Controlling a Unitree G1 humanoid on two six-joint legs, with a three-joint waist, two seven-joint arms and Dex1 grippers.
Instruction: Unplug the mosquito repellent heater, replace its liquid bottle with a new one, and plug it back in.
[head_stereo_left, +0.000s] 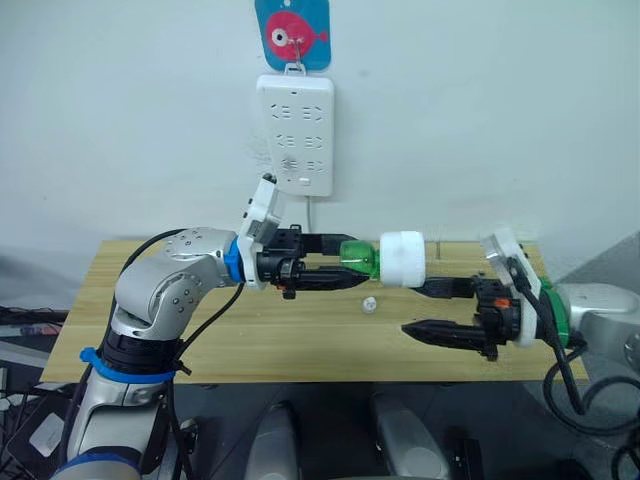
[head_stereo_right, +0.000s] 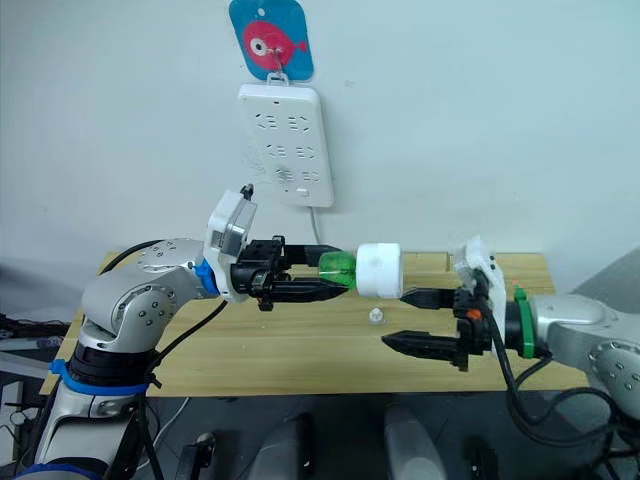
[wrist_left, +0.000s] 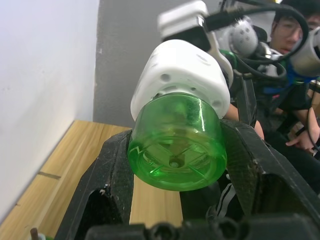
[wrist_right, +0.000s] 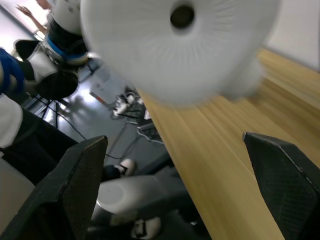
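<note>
The white mosquito repellent heater (head_stereo_left: 402, 258) hangs in the air above the table, with a translucent green bottle (head_stereo_left: 360, 259) set in its mouth. My left gripper (head_stereo_left: 350, 262) is shut on that bottle (wrist_left: 175, 150), one black finger on each side. I cannot tell whether it is its liquid bottle or the new one. A small white cap (head_stereo_left: 370, 303) lies on the table under it. My right gripper (head_stereo_left: 418, 308) is open just right of and below the heater, whose vent hole face (wrist_right: 180, 45) looms close over its fingers.
A long white power strip (head_stereo_left: 295, 135) hangs on the wall from a blue fish hook (head_stereo_left: 292, 33), its cord running down behind the wooden table (head_stereo_left: 200, 340). A seated person (wrist_left: 295, 30) is beyond the table's right end. Cables lie on the floor.
</note>
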